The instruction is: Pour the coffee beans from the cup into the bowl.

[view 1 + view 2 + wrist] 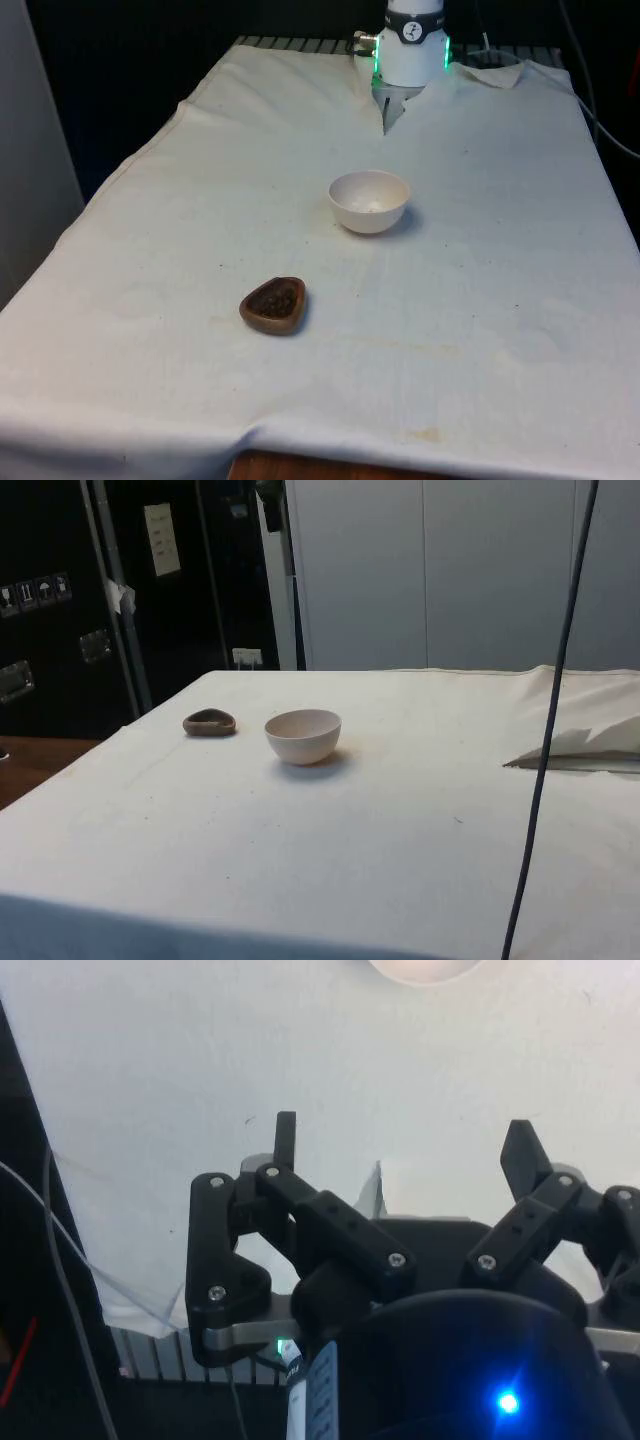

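Your hand (405, 1145) hangs wide and empty with the white bowl (369, 200) just ahead and the shallow brown cup of coffee beans (274, 305) farther beyond, so a clumsy grip could tip beans onto the bench (500, 330).

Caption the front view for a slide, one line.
A small brown cup of coffee beans sits apart from a white bowl on the white cloth.

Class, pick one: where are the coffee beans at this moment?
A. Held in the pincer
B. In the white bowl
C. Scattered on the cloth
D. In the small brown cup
D: the brown cup holds dark beans, while the white bowl looks empty inside.
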`<state>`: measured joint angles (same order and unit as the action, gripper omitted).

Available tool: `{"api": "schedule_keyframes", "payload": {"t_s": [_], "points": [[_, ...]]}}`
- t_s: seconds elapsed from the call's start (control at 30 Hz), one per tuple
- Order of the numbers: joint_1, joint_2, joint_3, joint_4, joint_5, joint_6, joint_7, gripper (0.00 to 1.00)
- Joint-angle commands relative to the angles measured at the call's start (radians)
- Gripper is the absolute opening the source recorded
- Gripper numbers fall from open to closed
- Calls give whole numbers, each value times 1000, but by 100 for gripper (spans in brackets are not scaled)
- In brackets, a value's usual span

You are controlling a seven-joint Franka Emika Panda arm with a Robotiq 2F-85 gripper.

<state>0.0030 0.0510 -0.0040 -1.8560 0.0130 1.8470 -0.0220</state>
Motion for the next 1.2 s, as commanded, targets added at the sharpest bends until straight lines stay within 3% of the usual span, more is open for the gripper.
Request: {"api": "schedule_keyframes", "payload": {"t_s": [0.0, 0.9, 1.13, 1.17], "points": [[0, 7, 0, 7, 0, 1, 0, 100], [0, 283, 0, 315, 0, -8, 1, 100], [0, 303, -4, 322, -3, 32, -2, 100], [0, 309, -4, 331, -1, 13, -2, 100]]}}
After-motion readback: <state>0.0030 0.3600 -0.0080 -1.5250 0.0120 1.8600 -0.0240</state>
